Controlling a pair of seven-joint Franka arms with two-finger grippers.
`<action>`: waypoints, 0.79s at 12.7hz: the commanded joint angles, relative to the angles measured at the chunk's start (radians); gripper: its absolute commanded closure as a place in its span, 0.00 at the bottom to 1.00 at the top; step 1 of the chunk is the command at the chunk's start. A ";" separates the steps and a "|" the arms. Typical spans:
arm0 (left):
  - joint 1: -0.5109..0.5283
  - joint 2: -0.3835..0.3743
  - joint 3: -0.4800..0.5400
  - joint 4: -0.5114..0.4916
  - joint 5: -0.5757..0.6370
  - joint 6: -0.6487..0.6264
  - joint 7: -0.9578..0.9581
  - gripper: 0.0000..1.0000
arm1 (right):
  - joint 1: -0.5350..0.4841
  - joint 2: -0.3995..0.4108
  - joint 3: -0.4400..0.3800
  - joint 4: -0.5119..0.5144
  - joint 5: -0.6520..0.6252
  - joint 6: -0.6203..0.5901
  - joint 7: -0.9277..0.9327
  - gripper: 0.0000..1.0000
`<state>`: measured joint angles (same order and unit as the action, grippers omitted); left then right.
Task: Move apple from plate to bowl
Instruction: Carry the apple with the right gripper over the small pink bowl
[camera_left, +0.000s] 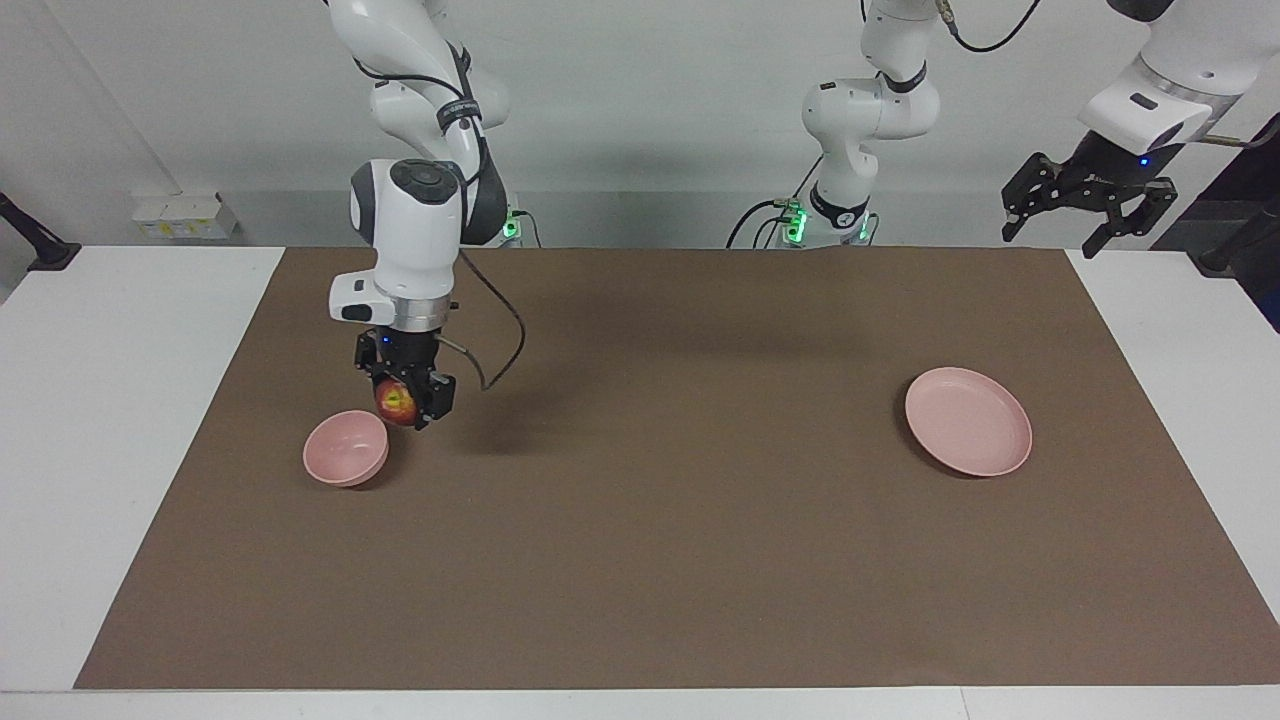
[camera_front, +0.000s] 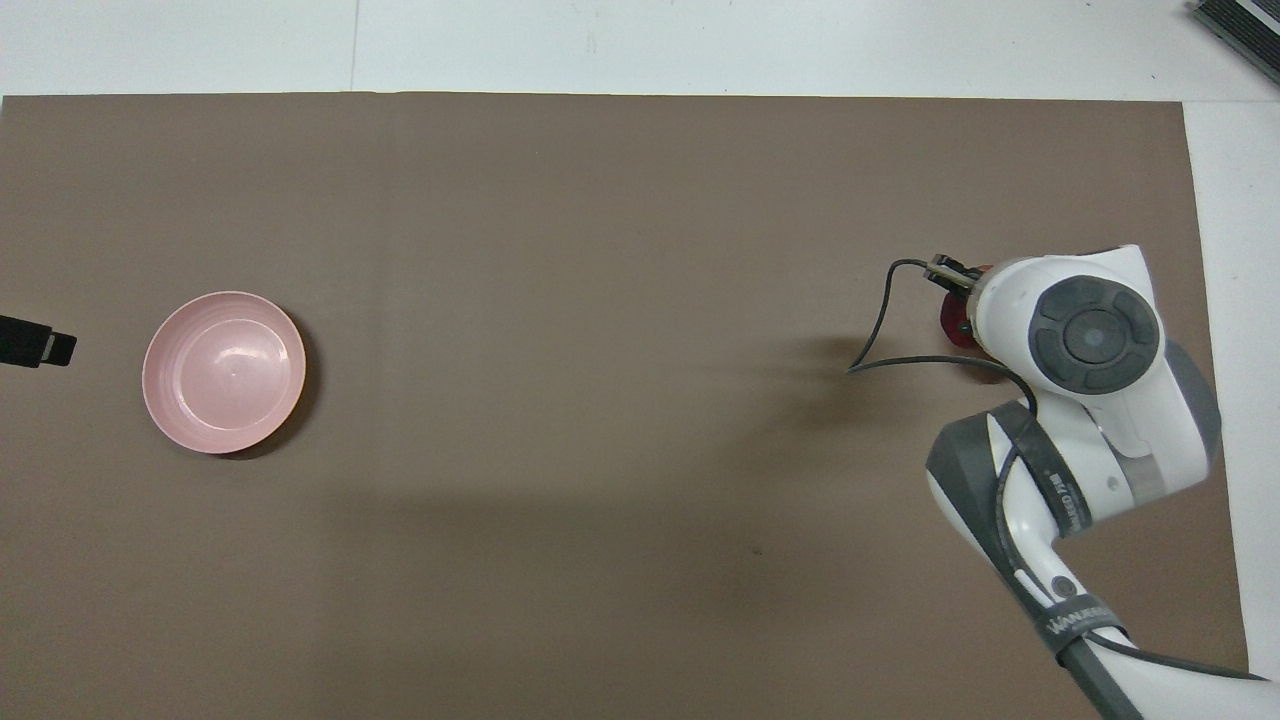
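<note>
Two pink dishes sit well apart on the brown mat (camera_left: 640, 560): the bowl (camera_left: 345, 447) toward the right arm's end of the table and the plate (camera_left: 968, 421) toward the left arm's end, with nothing on it. The right gripper (camera_left: 404, 400) hangs in the air with its fingers clamped on the apple (camera_left: 396, 402) (dark red, with a yellowish patch showing), just beside the bowl's rim and slightly above it, over the mat. From overhead the arm's wrist hides the bowl and most of the fruit. The left gripper (camera_left: 1086, 205) waits raised, jaws spread apart and holding nothing, over the table's edge near its own base.
</note>
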<state>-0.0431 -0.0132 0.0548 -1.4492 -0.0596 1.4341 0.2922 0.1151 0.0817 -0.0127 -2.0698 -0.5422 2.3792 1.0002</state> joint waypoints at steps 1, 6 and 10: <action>0.020 -0.030 0.000 -0.025 0.014 -0.041 -0.050 0.00 | -0.109 -0.034 0.010 -0.097 -0.122 0.139 -0.028 1.00; 0.040 -0.074 0.000 -0.094 0.020 -0.043 -0.053 0.00 | -0.255 0.048 0.010 -0.141 -0.283 0.365 -0.017 1.00; 0.037 -0.074 -0.001 -0.095 0.049 -0.038 -0.051 0.00 | -0.238 0.128 0.008 -0.124 -0.338 0.411 0.041 1.00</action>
<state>-0.0081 -0.0584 0.0611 -1.5122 -0.0388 1.3924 0.2529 -0.1199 0.1716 -0.0076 -2.2104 -0.8172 2.7492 0.9958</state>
